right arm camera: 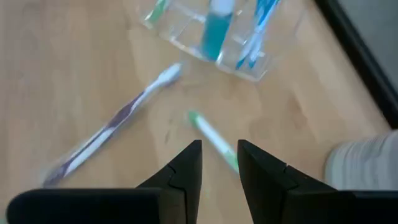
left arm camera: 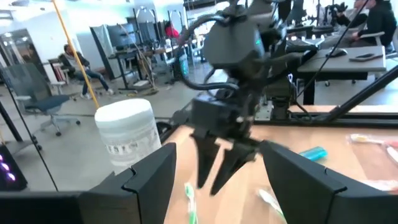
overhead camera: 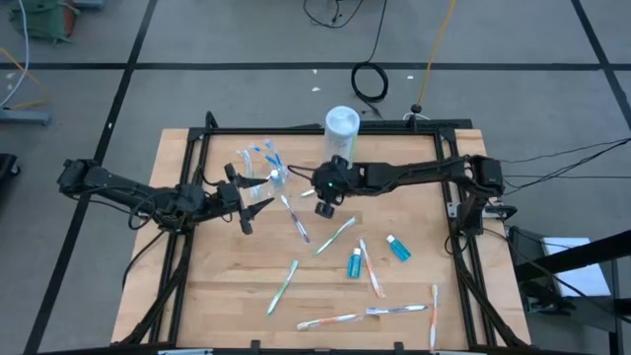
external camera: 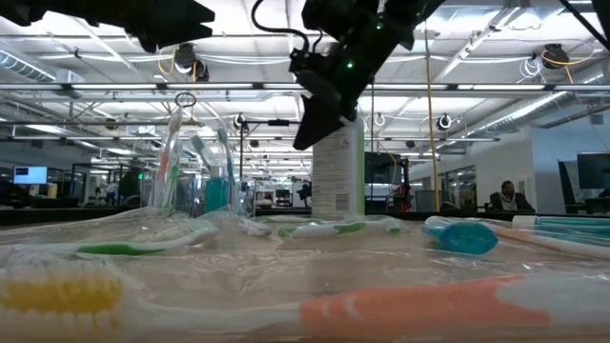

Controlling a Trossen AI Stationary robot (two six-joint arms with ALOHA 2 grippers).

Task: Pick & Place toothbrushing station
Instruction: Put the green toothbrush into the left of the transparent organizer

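Observation:
The clear cup [overhead camera: 277, 178] stands upright on the wooden table and holds several toothbrushes and a teal tube; it also shows in the right wrist view [right arm camera: 217, 34] and the low view [external camera: 195, 181]. My right gripper [overhead camera: 323, 207] hangs above the table just right of the cup, fingers pointing down, slightly open and empty. Below it lie a green-tipped toothbrush [right arm camera: 211, 137] and a purple-and-white toothbrush [right arm camera: 112, 127]. My left gripper [overhead camera: 245, 200] is wide open and empty, just left of the cup. Two teal tubes [overhead camera: 354, 263] [overhead camera: 397, 248] lie flat at centre right.
A tall white canister [overhead camera: 342, 123] stands at the table's far edge, behind my right gripper. Several toothbrushes lie scattered over the near half, among them a green one [overhead camera: 281, 286] and an orange one [overhead camera: 371, 268]. A black frame rail [overhead camera: 434, 128] borders the table.

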